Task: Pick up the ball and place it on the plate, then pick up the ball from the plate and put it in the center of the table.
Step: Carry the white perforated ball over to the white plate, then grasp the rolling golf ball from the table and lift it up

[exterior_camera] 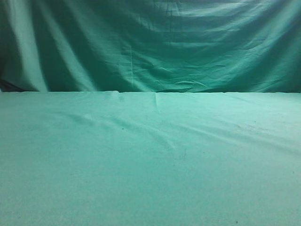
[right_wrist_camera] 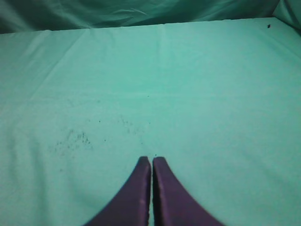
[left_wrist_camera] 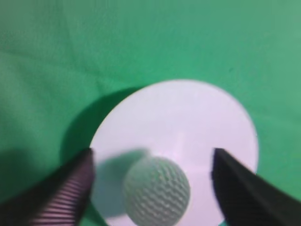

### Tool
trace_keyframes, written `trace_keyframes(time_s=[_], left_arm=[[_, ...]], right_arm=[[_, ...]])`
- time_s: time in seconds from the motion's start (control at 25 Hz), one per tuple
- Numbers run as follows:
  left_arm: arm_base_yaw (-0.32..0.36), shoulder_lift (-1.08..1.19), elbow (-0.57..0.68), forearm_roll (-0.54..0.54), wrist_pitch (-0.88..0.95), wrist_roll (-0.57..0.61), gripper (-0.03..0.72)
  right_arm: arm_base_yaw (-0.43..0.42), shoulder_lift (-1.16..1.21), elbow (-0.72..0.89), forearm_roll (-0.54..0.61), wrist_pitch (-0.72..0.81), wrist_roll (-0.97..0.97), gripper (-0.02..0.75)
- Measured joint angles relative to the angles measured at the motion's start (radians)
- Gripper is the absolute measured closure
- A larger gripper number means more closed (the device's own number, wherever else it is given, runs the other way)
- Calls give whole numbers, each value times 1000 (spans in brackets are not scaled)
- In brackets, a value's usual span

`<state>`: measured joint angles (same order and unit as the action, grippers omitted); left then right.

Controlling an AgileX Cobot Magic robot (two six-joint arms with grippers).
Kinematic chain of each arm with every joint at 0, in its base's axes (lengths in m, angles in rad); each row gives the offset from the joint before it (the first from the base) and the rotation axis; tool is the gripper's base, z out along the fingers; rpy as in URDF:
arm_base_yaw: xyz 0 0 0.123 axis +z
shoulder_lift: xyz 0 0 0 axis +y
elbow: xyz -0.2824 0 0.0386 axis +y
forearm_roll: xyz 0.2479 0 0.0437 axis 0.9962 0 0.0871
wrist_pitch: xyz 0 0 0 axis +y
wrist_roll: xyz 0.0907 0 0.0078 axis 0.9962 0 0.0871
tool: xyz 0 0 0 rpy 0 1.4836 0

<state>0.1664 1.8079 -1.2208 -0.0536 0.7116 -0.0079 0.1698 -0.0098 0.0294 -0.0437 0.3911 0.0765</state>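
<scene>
In the left wrist view the white dimpled ball [left_wrist_camera: 156, 190] lies on a round white plate [left_wrist_camera: 188, 122] on the teal-green table [left_wrist_camera: 56, 70]. My left gripper [left_wrist_camera: 153, 165] is open, its two dark fingers to either side of the ball with gaps on both sides. My right gripper [right_wrist_camera: 151, 162] is shut and empty, low over bare cloth in the right wrist view. The exterior view shows only the table [exterior_camera: 150, 160]; ball, plate and both grippers are out of its sight.
A darker green curtain [exterior_camera: 150, 42] with folds hangs behind the table's far edge. Faint dark specks mark the cloth [right_wrist_camera: 75, 139] ahead and left of the right gripper.
</scene>
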Motion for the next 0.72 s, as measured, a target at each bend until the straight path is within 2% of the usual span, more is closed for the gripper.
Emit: trace_keyframes(time_s=[0.08,0.12,0.28,0.4,0.48,0.52,0.64,0.72], left_arm=[[0,0,-51,-50,44,20,70],[0,0,-87,-77,75,45,43],[-13,0,-252,-228,201,147,43],[-42,-4,-346,-322,256,226,271],[-73,-24,-377,-353,267,277,486],[-88,-41,-382,-356,269,306,558],[-150,-103,-382,-357,274,351,688],[-187,-152,-382,-357,274,355,688]], right_arm=[[0,0,0,0,0,0,738],[0,0,0,0,0,0,738],[0,0,0,0,0,0,738],[0,0,0,0,0,0,738],[0,0,0,0,0,0,738],[0,0,0,0,0,0,738],[0,0,0,0,0,0,738],[0,0,0,0,0,0,738]])
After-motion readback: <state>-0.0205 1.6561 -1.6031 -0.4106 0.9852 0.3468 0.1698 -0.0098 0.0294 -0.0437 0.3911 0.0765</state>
